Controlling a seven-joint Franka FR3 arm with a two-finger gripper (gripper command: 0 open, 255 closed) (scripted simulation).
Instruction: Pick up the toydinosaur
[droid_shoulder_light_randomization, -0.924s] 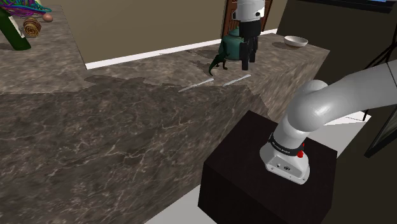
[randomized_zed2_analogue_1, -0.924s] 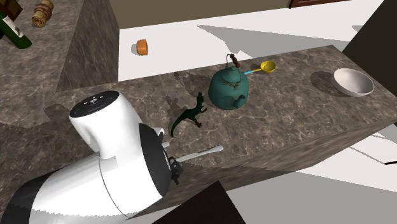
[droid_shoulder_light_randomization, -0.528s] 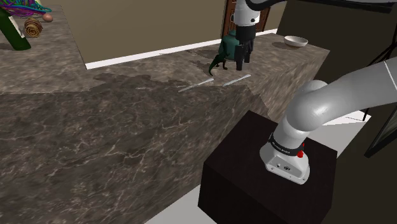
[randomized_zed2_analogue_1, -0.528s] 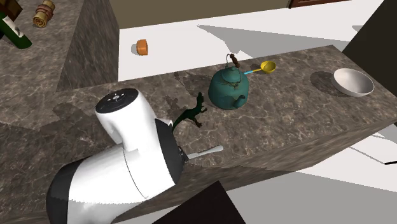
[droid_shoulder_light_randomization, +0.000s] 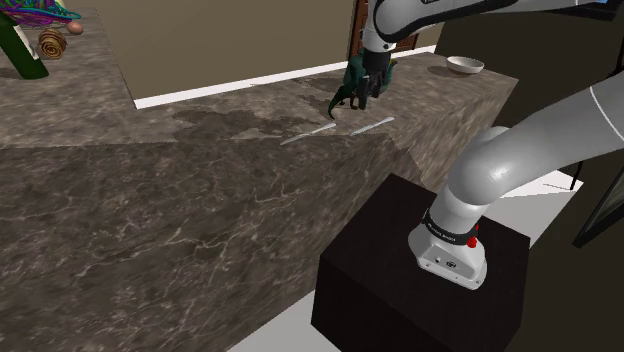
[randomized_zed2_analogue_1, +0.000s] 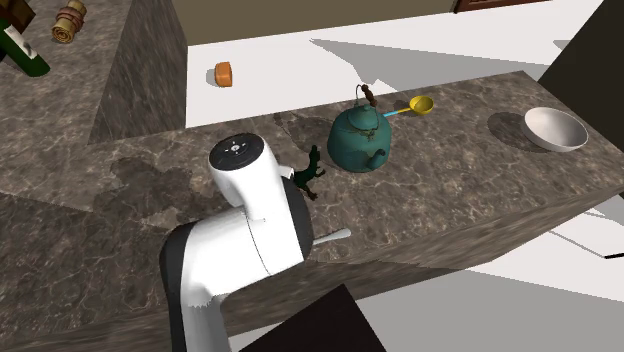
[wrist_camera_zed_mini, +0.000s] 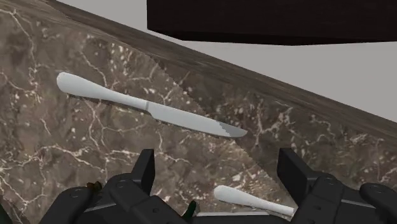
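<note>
Above the toy dinosaur (randomized_zed2_analogue_1: 308, 175), the fingers (wrist_camera_zed_mini: 145, 172) hang apart.

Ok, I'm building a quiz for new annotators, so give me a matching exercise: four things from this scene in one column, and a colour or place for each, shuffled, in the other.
Things:
1. kettle
2. bowl
3. toy dinosaur
4. knife

Descriptions:
A. white, round, near the counter's end
B. long and pale, lying flat by the counter's edge
C. teal, with a handle on top
D. dark green, close to the kettle

Pairs: 1-C, 2-A, 3-D, 4-B
</note>
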